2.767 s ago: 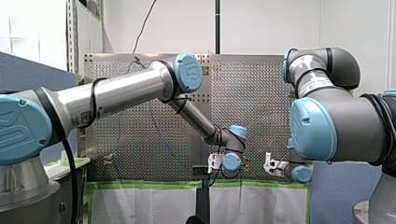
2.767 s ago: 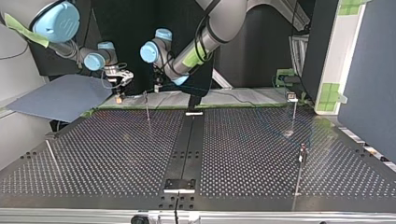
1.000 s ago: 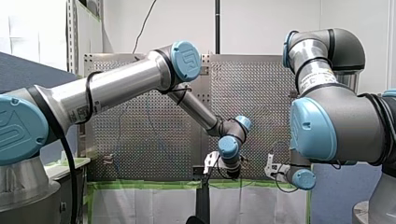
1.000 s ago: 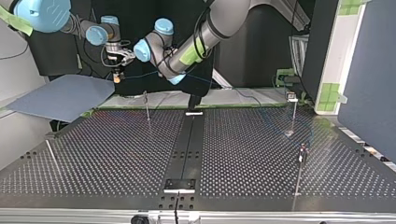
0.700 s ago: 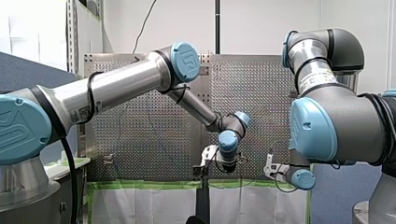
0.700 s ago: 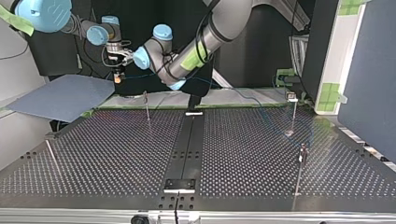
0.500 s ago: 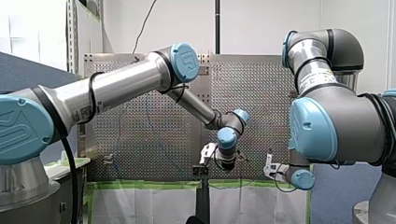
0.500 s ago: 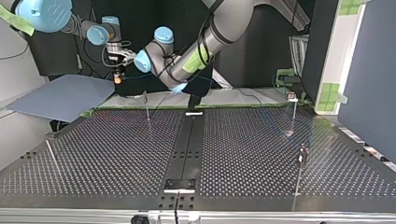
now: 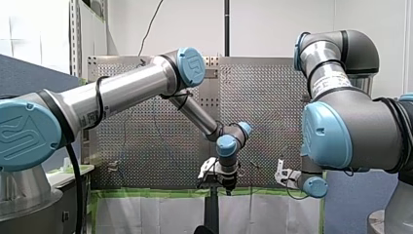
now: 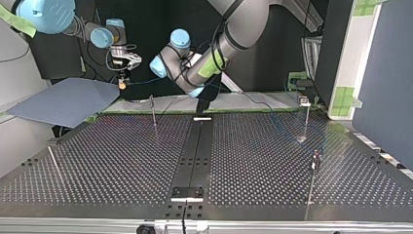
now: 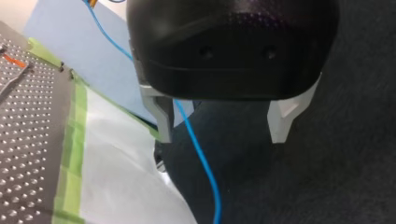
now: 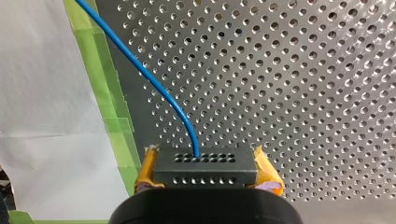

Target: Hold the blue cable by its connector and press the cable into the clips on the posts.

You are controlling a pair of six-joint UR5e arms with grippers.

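Observation:
My right gripper (image 12: 205, 176) is shut on the black connector (image 12: 205, 164), its yellow pads on both ends. The blue cable (image 12: 154, 84) leaves the connector's face and curves away over the perforated table. In the top view that gripper (image 10: 123, 77) holds the connector (image 10: 122, 84) in the air beyond the table's far edge, left of a thin post (image 10: 153, 109). My left gripper (image 11: 222, 123) is open, and the blue cable (image 11: 196, 144) runs loose between its pale fingers (image 11: 161, 116), close to one of them. In the front view it (image 9: 217, 180) hangs left of my right gripper (image 9: 282, 175).
More thin posts stand at the top view's right (image 10: 305, 117), (image 10: 312, 178) and left (image 10: 54, 163). A blue sheet (image 10: 63, 100) lies off the far left corner. Green tape (image 11: 72, 154) and white paper (image 11: 116, 177) edge the perforated table (image 10: 122, 161). A black stand (image 9: 211, 204) rises under my left gripper.
My left gripper has swung down and to the front view's left, away from my right gripper. Earlier my right gripper lifted the connector off the table's edge; since then it has stayed still.

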